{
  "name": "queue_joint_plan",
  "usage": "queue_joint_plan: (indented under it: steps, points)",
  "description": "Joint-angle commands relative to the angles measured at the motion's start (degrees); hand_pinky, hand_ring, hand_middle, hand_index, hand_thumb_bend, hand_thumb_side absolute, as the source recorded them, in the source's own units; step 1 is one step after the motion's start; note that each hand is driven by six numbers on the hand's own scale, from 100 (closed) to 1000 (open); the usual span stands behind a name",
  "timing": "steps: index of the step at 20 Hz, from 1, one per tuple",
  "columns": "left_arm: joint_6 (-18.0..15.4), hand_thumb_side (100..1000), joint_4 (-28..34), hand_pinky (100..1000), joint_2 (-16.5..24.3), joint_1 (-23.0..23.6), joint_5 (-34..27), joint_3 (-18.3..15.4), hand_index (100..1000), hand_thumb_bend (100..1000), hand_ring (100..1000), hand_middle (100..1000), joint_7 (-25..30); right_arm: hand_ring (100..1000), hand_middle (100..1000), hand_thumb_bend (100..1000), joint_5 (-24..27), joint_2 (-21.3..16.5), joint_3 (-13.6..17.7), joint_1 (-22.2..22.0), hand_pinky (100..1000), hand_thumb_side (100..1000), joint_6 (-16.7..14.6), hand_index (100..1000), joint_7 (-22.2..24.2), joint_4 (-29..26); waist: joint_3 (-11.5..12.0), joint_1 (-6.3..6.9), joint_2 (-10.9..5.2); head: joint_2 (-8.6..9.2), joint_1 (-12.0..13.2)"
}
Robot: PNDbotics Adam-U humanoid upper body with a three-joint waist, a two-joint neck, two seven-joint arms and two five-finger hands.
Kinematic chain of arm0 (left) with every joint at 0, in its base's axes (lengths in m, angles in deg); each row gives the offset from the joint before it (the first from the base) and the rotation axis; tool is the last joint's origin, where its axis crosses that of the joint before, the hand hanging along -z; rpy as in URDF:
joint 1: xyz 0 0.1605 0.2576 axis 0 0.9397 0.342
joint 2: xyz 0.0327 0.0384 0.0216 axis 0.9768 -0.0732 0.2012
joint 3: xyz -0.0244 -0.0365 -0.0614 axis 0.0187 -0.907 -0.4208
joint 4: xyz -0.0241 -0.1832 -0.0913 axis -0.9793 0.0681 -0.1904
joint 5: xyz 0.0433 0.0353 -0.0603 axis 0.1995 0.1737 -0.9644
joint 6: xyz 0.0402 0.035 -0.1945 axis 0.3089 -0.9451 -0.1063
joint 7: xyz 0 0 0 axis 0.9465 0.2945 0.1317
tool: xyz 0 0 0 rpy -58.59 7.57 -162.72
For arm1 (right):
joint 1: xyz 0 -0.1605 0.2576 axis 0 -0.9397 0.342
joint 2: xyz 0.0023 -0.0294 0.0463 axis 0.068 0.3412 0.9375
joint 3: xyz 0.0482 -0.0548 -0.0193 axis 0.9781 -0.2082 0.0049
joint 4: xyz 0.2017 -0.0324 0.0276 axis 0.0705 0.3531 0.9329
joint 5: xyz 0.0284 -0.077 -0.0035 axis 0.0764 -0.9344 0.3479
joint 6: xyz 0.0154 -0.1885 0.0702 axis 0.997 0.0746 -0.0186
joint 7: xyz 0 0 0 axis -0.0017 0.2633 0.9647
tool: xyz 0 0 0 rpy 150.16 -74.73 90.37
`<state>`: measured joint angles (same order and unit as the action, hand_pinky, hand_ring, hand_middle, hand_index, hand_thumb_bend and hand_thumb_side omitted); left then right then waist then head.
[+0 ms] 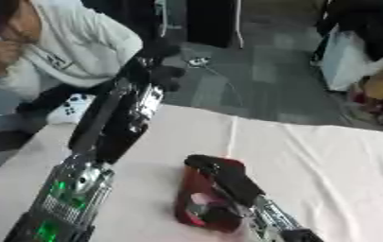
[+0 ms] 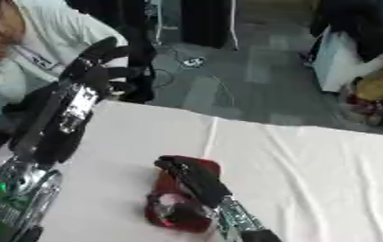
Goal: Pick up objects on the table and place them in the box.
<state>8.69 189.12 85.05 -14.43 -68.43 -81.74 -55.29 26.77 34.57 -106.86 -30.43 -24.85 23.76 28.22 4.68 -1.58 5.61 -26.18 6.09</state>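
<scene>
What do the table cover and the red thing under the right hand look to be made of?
Table cover: white cloth, matte, going by its long creases and folds. Red object: glossy, probably plastic, with bright highlights on its rounded lower edge; too blurred to be sure. The right hand lies across it, hiding the middle.

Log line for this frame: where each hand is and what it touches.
left hand: raised past table's far edge, holding nothing | right hand: over red box | table: white cloth
</scene>
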Motion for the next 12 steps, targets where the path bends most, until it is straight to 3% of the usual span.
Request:
queue_joint_plan:
  steps: [1, 3, 4, 7, 12]
  points:
    - [-0.06, 794, 0.88, 744, 0.72, -0.31, 0.14, -0.28, 991, 100, 755, 887, -0.31, 838, 898, 270, 4.55, -3.23, 0.26, 2.78, 765, 772, 1.70, 950, 0.75, -4.87, -0.28, 0.13, -1.24, 1.08, -0.87]
    - [0.02, 794, 0.88, 743, 0.96, -0.03, 0.23, -0.36, 991, 100, 755, 886, -0.41, 822, 885, 221, 7.00, -5.49, -0.27, 3.50, 741, 789, 2.89, 938, 1.78, -7.67, -0.60, 0.06, -1.44, 1.16, -0.68]
    - [0.09, 794, 0.88, 743, 1.13, 0.18, 0.28, -0.40, 991, 100, 755, 886, -0.46, 813, 876, 265, 8.17, -6.61, -0.52, 3.68, 729, 759, 3.42, 933, 2.13, -9.20, -0.85, 0.03, -1.57, 1.21, -0.47]
    - [0.23, 794, 0.88, 743, 1.59, 0.71, 0.47, -0.54, 991, 100, 755, 886, -0.64, 789, 858, 250, 13.63, -10.57, -1.62, 4.02, 683, 747, 4.48, 916, 3.88, -14.15, -1.45, -0.09, -1.89, 1.31, 0.01]
    - [0.45, 795, 0.88, 741, 2.57, 1.73, 0.82, -0.75, 991, 100, 754, 886, -0.96, 753, 817, 238, 23.96, -19.18, -2.92, 2.17, 617, 703, 7.43, 883, 4.82, -27.88, -2.47, -0.43, -2.33, 2.19, 0.09]
